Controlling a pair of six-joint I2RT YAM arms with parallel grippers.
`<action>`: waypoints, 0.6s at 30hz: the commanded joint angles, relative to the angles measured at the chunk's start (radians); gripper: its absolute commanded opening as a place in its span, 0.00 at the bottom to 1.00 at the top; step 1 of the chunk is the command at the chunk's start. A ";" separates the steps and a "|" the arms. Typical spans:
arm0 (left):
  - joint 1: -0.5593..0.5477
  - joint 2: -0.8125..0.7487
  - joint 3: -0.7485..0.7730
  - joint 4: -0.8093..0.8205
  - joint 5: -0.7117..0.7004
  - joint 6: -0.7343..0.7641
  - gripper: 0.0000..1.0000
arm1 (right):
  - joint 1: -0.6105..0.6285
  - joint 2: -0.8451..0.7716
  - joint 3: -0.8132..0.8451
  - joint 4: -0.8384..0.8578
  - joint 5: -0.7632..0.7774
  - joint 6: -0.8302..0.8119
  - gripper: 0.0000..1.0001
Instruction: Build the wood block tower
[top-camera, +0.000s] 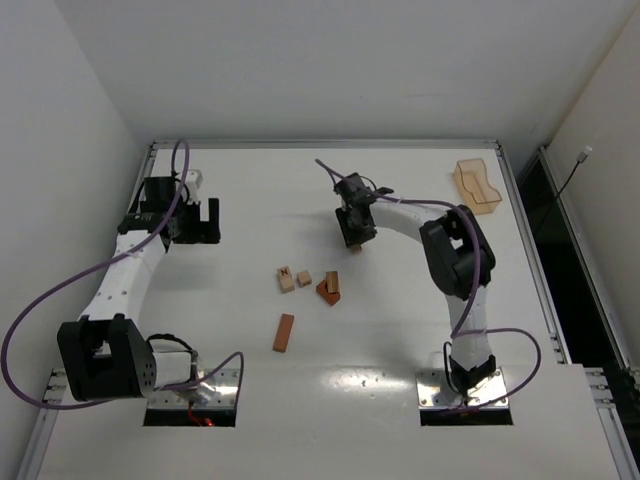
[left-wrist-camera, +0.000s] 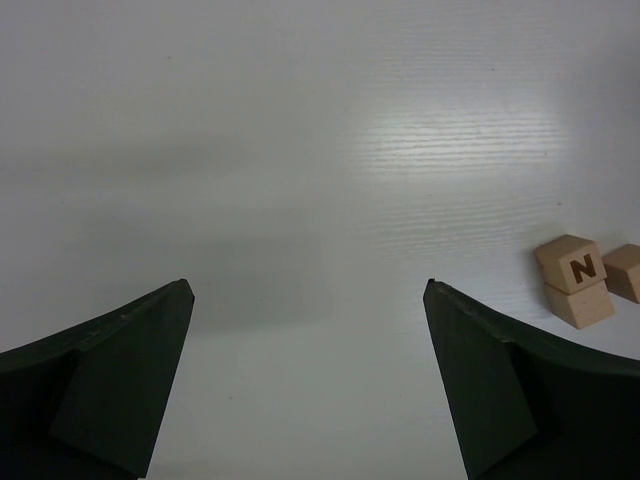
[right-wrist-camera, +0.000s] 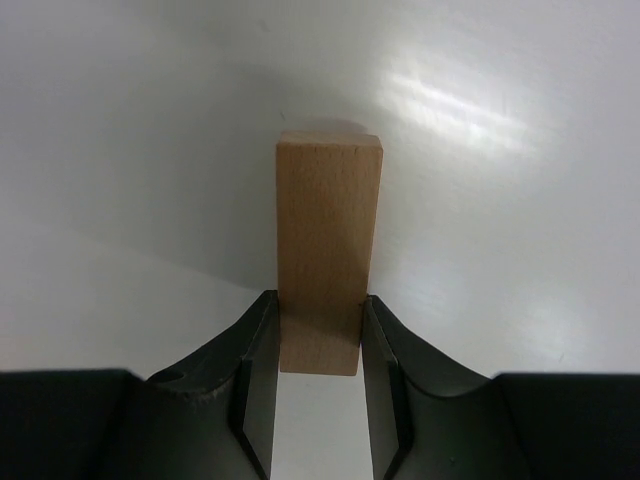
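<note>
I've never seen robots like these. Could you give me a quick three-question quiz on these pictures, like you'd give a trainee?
1. True or false: the left gripper is holding a block.
2. What does the right gripper clamp? A) a tan wooden bar B) a metal spoon C) a blue ball
3. Fill in: the tan cube in the left wrist view shows the letter ___.
Key: 1 false, it is open and holds nothing; 2 A; 3 N.
</note>
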 joint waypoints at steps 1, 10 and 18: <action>0.010 0.003 0.018 0.033 0.005 -0.009 1.00 | 0.035 -0.151 -0.115 0.057 0.049 0.263 0.00; 0.019 0.013 0.018 0.033 0.005 -0.018 1.00 | 0.074 -0.165 -0.177 0.051 0.062 0.398 0.00; 0.019 0.013 0.018 0.033 0.005 -0.018 1.00 | 0.094 -0.081 -0.126 0.017 0.069 0.418 0.00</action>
